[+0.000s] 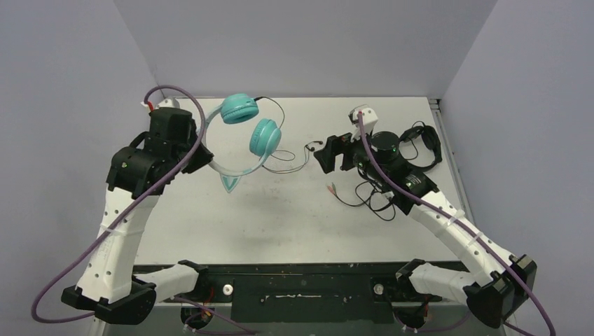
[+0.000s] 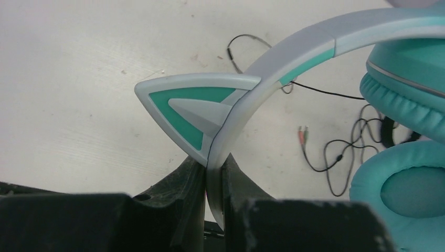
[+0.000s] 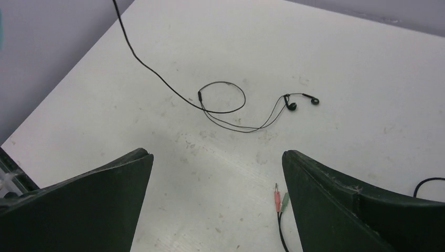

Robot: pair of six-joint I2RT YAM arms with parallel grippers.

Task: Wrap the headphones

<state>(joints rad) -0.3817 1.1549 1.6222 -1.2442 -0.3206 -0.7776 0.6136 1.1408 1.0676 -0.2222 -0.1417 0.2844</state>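
Headphones (image 1: 249, 133) sit up over the back-left of the table (image 1: 280, 224), headband pinched tight in left gripper (image 2: 214, 176). Right gripper (image 3: 218, 184) is spread wide, gripping nothing, over the thin black cable (image 3: 220, 111).

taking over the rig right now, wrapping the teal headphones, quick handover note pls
Left gripper: shut on the pale headband, holding the headphones up above the table.
Right gripper: open, empty, over the table near the cable's free end.
Cable: trails loose in loops on the table.
Done: headphones gripped.
Left: probably take the cable with the right gripper and wind it round the headphones; no turn made yet.
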